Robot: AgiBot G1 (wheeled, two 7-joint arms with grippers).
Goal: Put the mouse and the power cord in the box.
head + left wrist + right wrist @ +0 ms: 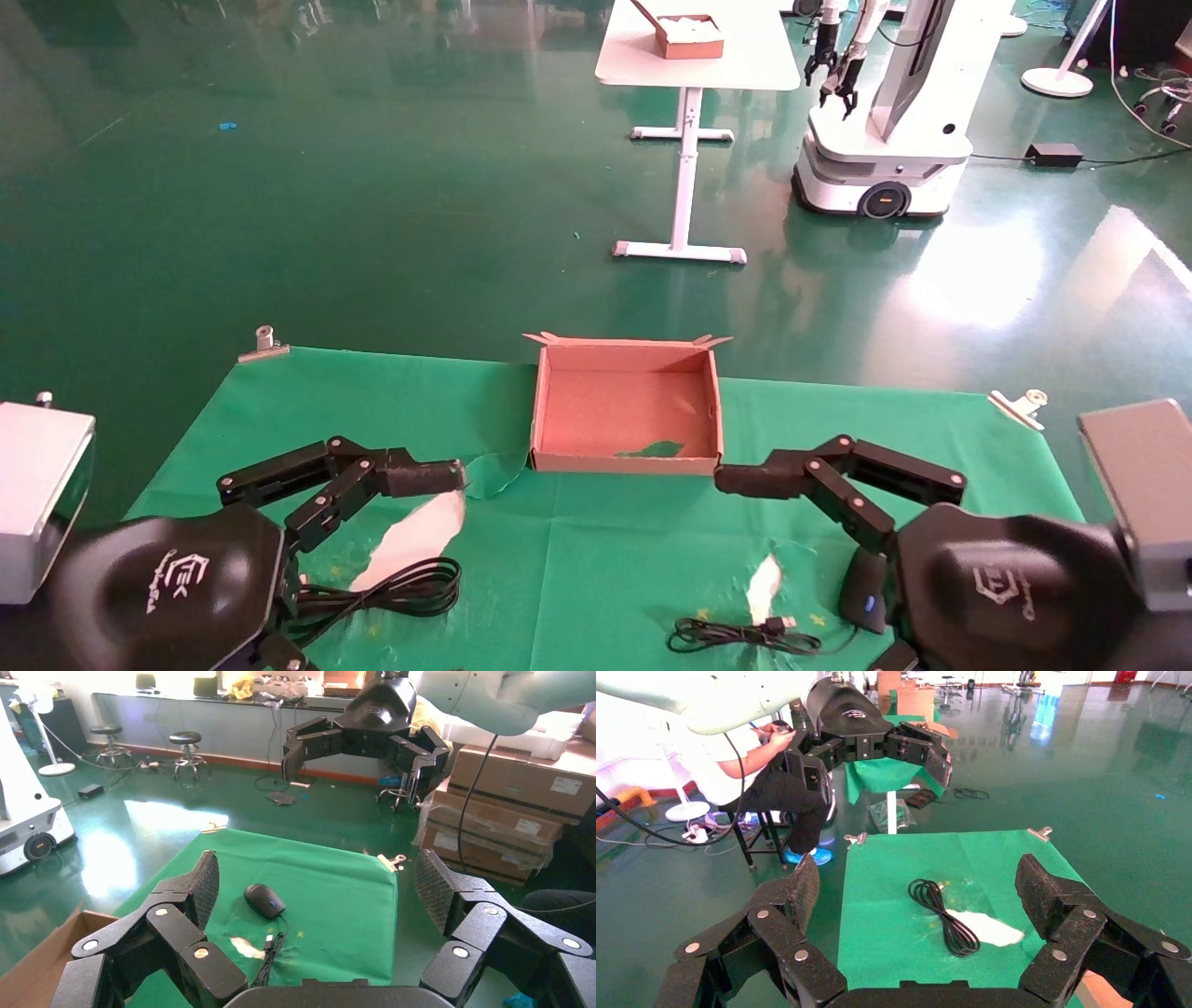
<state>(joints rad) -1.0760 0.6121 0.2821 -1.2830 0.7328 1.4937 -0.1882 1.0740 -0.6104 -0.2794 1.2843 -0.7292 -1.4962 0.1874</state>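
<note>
Both hands hang wide open and empty, left hand [424, 503] above the power cord [410, 589], right hand [792, 522] above the mouse [861, 593].

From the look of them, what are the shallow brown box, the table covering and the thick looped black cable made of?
The shallow brown box looks like matte corrugated cardboard: raw tan surface, folded corner flaps. The green table covering seems thin cloth or plastic sheet, since it shows fold creases, torn white patches and clips at its corners. The thick looped black cable appears rubber- or vinyl-jacketed, smooth with a slight sheen.
</note>
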